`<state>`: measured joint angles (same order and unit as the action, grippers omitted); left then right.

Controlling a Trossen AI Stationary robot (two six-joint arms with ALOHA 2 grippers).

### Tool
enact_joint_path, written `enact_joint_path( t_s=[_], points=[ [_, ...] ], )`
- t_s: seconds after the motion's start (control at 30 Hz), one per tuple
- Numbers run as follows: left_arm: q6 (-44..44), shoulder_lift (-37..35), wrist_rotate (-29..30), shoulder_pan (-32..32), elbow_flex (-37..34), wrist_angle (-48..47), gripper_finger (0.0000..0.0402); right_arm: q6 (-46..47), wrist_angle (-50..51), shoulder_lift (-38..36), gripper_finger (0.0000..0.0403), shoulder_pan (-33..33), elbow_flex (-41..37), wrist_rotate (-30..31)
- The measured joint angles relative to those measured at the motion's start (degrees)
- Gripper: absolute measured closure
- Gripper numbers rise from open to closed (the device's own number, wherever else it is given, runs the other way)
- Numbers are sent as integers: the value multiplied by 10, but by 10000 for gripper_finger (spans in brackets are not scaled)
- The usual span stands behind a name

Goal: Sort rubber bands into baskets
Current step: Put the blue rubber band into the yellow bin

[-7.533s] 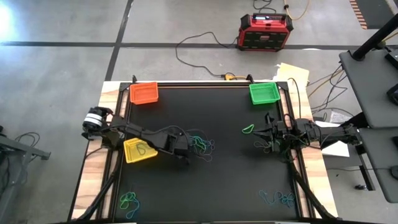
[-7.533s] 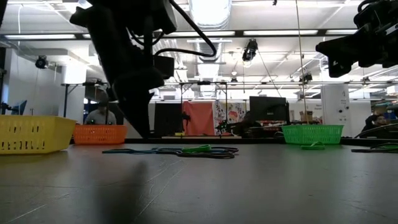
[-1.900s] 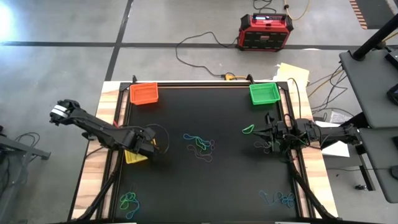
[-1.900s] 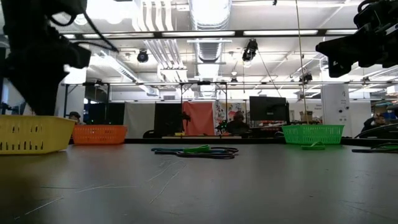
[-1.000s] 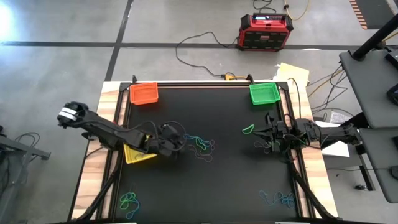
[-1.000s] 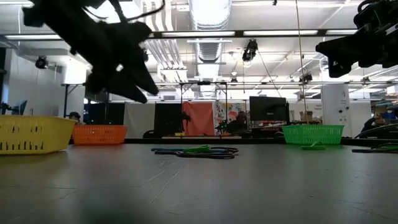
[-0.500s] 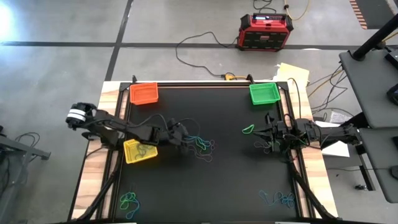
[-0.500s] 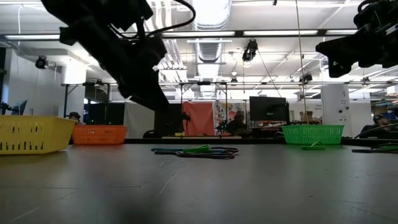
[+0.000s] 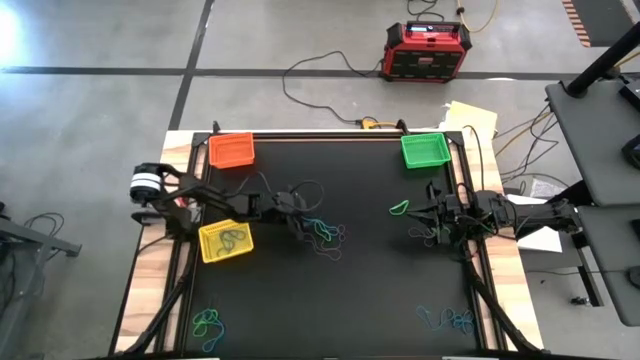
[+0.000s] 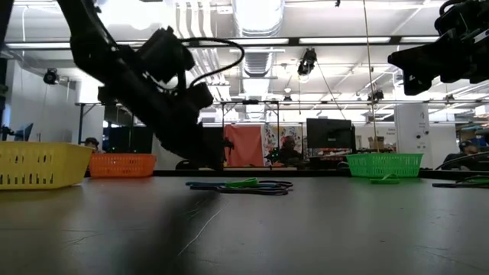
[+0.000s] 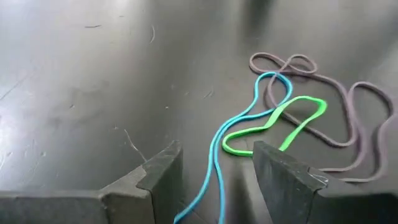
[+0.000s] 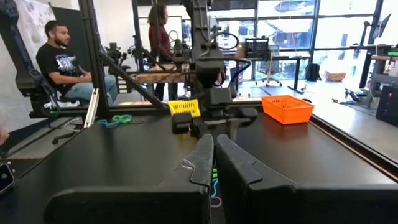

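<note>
Left gripper (image 11: 216,163) jaws spread — astride blue rubber band (image 11: 219,149), nothing pinched.

Orange basket (image 9: 231,150), green basket (image 9: 423,150), yellow basket (image 9: 225,241), black table (image 9: 360,290).

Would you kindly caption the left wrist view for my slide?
Open left tool straddles a blue band beside green and brownish bands.

Between left gripper (image 11: 214,171) fingers (image 11: 158,171): rubber band strand (image 11: 214,158) | just ahead: rubber bands (image 11: 298,118) tangled on table (image 11: 93,93)
</note>
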<state>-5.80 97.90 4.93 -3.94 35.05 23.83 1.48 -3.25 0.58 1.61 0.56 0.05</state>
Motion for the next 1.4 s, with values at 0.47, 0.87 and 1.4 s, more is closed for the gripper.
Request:
enact_joint_path(
  t_s=[0.47, 0.87, 1.4],
  points=[
    [-18, 99, -23, -19, -38, 138, 287, 0, 0, 0, 394, 0, 0, 0],
    [53, 114, -24, -15, -45, 158, 394, 0, 0, 0, 394, 0, 0, 0],
    [5, 76, -33, 1, -47, 99, 401, 0, 0, 0, 394, 0, 0, 0]
  ],
)
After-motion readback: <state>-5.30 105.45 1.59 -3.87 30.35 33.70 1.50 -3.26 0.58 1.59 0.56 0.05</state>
